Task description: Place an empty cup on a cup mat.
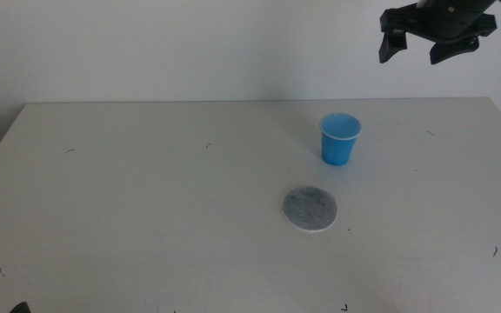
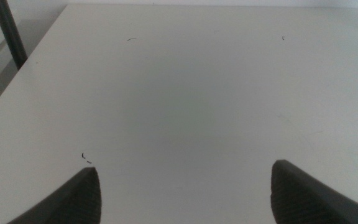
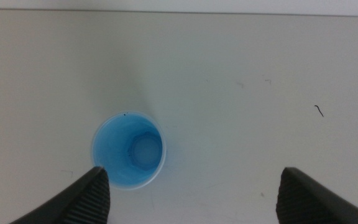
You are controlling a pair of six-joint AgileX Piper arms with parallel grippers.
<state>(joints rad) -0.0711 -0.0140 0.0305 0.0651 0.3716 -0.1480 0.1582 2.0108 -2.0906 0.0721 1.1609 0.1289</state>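
The blue cup [image 1: 340,139] stands upright and empty on the white table, right of centre. The grey round cup mat [image 1: 310,209] lies flat a little nearer and to its left, apart from the cup. My right gripper [image 1: 433,42] hangs open high above the table, up and to the right of the cup. In the right wrist view the cup [image 3: 128,150] is seen from above, close to one of the spread jaws of the right gripper [image 3: 191,196]. My left gripper [image 2: 185,193] is open over bare table, holding nothing.
The white table [image 1: 146,200] has a few small dark specks. Its far edge meets a white wall. A dark post [image 2: 8,31] stands beside the table's edge in the left wrist view.
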